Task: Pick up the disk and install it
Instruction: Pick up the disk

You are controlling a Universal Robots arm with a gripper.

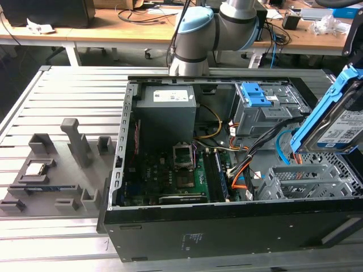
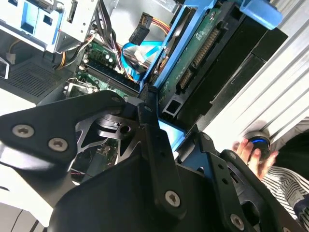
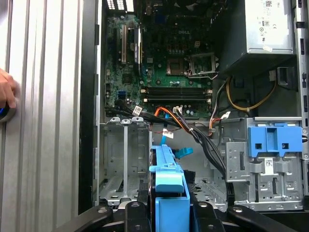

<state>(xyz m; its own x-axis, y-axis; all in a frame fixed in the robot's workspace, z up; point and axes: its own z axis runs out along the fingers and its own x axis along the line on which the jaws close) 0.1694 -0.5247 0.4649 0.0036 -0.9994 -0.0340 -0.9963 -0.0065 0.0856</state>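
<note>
Blue plastic frames the disk (image 1: 339,129), which hangs in the air at the exterior view's right, above the open computer case (image 1: 227,232). It is tilted steeply, with the white-and-blue label facing the exterior camera, and as far as I can see it does not touch the case. The gripper (image 3: 169,209) holds it. In the first wrist view one black finger (image 3: 136,212) stands at each side of the blue frame, and the two pinch the frame between them.

Under the disk lies an empty grey metal bay (image 1: 300,181) with perforated walls. Across a wide gap from this bay stands the drive cage (image 1: 258,105) with a blue front. The green motherboard (image 1: 170,175) lies on the floor of the case, and the grey power supply (image 1: 167,107) sits next to it. The robot arm (image 1: 210,25) rises behind the case.

On the slatted metal table (image 1: 62,85), at the exterior view's left, a grey fixture (image 1: 57,164) carries a small square chip (image 1: 35,168). A person's hand (image 2: 248,151) rests on a round knob (image 2: 258,141) with some blue on it, on the table near the case.
</note>
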